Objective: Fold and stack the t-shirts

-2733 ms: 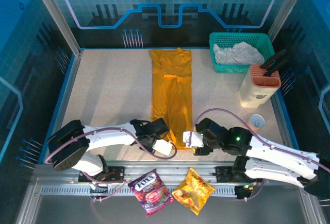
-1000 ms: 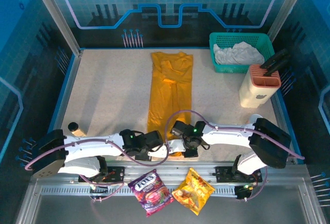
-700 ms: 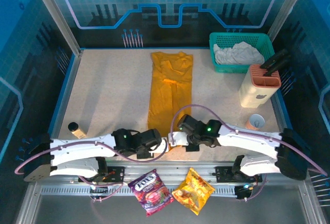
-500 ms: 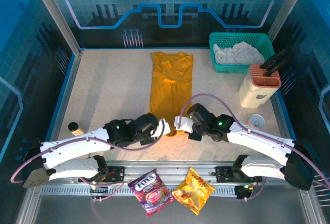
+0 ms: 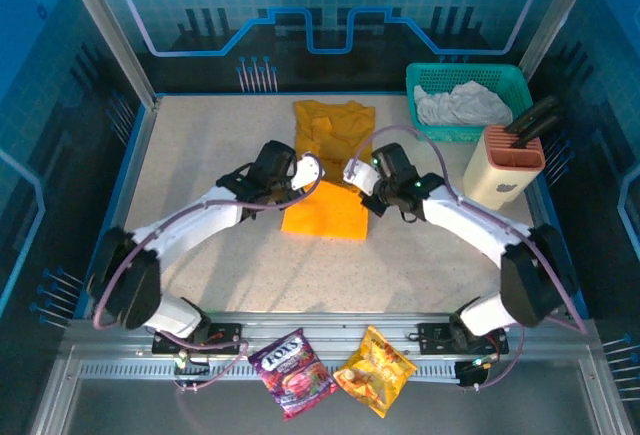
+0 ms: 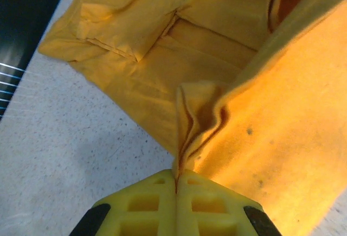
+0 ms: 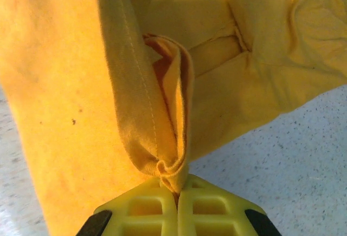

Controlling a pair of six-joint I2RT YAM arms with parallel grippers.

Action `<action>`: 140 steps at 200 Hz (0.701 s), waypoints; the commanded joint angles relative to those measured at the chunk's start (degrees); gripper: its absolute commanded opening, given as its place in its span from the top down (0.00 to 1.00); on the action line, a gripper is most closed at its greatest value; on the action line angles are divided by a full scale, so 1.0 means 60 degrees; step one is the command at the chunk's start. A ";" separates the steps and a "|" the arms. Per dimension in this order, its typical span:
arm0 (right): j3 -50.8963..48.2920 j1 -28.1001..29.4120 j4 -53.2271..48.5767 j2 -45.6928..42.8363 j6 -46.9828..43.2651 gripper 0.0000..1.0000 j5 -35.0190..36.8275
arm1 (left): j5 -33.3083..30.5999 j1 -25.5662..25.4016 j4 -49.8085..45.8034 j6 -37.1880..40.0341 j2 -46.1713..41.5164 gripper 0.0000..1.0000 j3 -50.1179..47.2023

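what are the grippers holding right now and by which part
Both hold the golden-orange t-shirt: the left gripper pinches the left corner of its lifted edge, the right gripper the right corner.

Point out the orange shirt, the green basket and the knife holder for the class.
orange shirt [image 5: 325, 217]: overhead view, on the near flap being folded over.
green basket [image 5: 450, 135]: overhead view, on its near wall.
knife holder [image 5: 498, 183]: overhead view, on its cream body below the orange top.

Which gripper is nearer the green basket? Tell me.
Right. The right gripper, shut on the orange t-shirt, sits left of the green basket; the left gripper sits further left.
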 commanded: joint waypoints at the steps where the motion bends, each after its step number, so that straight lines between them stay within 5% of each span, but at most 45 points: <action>1: 0.0977 -0.0424 0.0146 0.0974 -0.0460 1.00 -0.0386 | 0.0539 0.0255 0.0743 0.0465 0.0912 1.00 0.0553; 140: 0.3054 -0.1038 0.0486 0.4450 0.0282 1.00 0.0528 | -0.0981 0.0798 0.1441 0.0988 0.4553 1.00 0.2958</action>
